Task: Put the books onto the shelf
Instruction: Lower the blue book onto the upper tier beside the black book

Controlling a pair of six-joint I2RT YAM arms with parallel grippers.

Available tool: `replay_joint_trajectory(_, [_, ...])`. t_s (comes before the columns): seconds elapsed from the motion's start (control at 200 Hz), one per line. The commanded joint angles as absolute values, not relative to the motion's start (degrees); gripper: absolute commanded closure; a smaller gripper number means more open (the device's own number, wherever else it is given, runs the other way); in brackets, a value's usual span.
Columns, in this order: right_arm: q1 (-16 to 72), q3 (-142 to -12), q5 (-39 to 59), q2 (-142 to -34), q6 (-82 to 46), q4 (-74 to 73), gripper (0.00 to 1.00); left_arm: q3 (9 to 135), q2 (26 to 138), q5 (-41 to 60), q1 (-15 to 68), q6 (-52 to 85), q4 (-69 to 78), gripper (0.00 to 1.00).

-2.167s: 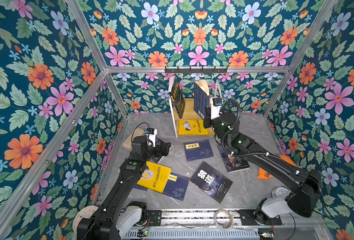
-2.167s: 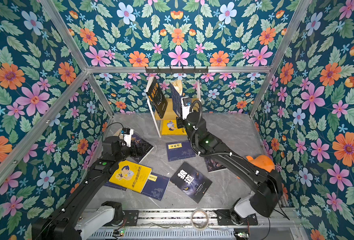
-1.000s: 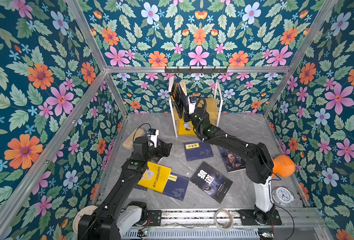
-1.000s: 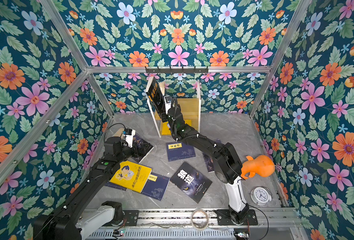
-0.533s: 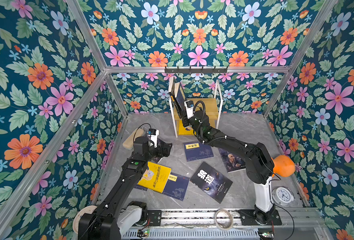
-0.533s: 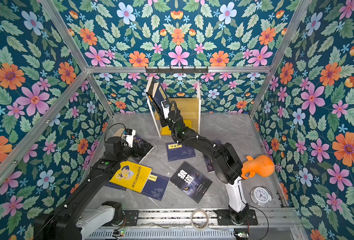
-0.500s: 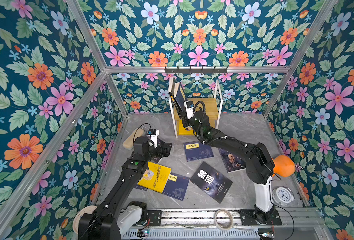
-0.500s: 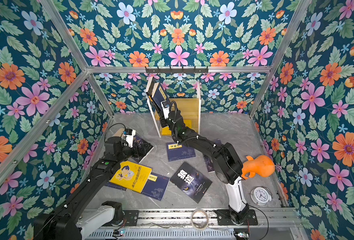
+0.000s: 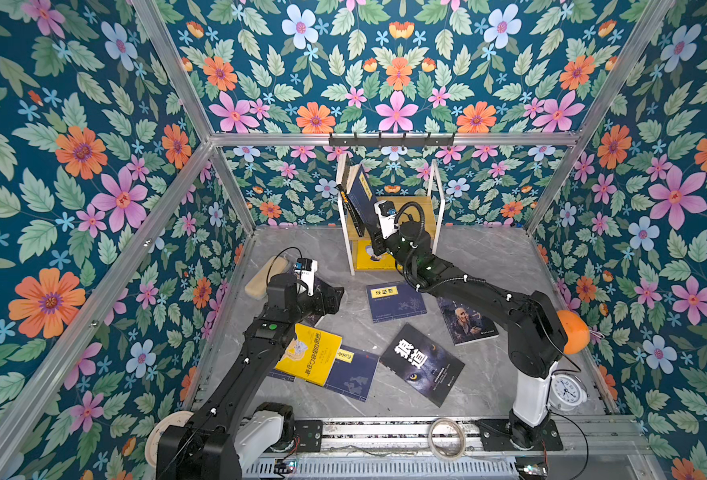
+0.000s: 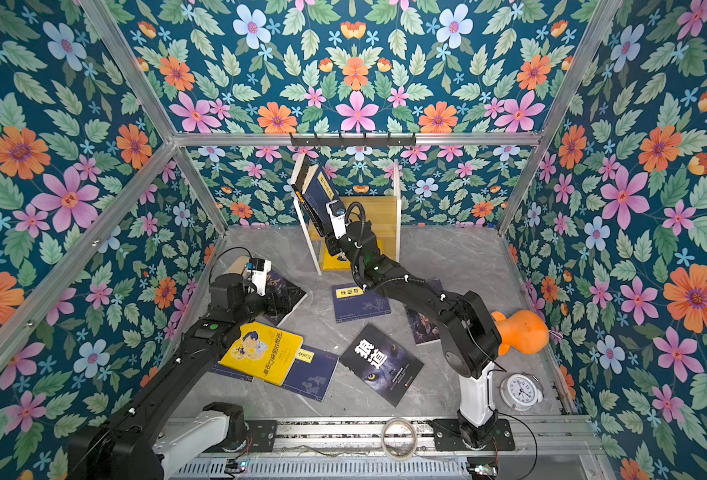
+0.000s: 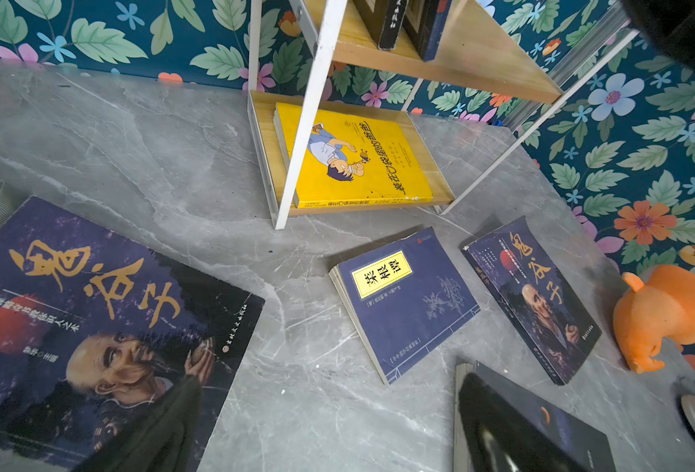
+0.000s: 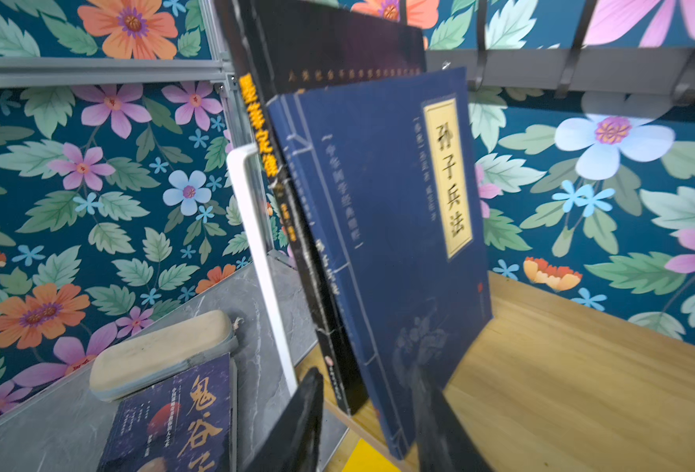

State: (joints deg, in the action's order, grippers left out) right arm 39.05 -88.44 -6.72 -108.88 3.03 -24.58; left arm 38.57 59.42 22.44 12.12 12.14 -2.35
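Note:
The shelf [image 9: 420, 203] stands at the back wall, its white frame and upper wooden board also in the right wrist view [image 12: 562, 367]. On its upper tier a navy book [image 9: 362, 191] [image 12: 398, 229] leans on a dark book [image 12: 296, 192] at the left end. My right gripper [image 9: 375, 241] [image 12: 368, 376] is open, straddling the navy book's lower corner. A yellow book [image 11: 358, 159] lies on the lower tier. Several books lie on the floor, among them a yellow one [image 9: 310, 353], a navy one [image 9: 395, 301] and a dark one with white characters [image 9: 422, 363]. My left gripper [image 9: 331, 299] [image 11: 329, 441] hangs open and empty beside a purple portrait book [image 11: 92, 318].
A black hook rail [image 9: 391, 139] runs above the shelf. An orange plush toy [image 9: 574, 332] and an alarm clock [image 9: 565, 392] sit at the right wall. A beige case [image 9: 266, 270] lies at the back left, a tape roll [image 9: 447, 438] on the front rail.
My right gripper has carried the navy book to the left end of the upper tier, stood it against the dark book, and spread its jaws. The left arm has stayed still.

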Motion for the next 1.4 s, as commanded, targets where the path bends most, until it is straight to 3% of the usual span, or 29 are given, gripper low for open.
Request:
replay_joint_trajectory(0.0, [37.9, -89.4, -10.5, -108.6, 1.8, -22.4, 0.65, 38.6, 59.6, 22.8, 12.0, 12.7, -0.9, 0.0])
replay_joint_trajectory(0.255, [33.8, -97.7, -12.2, -116.2, -3.7, -17.1, 0.77, 38.8, 60.2, 22.7, 11.9, 12.7, -1.0, 0.0])
replay_joint_trajectory(0.52, [32.1, -105.8, -10.9, -123.3, -5.0, -15.1, 1.0, 38.8, 62.6, 23.7, 10.7, 13.9, -0.7, 0.0])
replay_joint_trajectory(1.395, [33.0, -111.7, -4.9, -131.1, -8.4, -11.7, 1.0, 36.9, 63.8, 27.0, 6.0, 16.7, 1.5, 0.0])
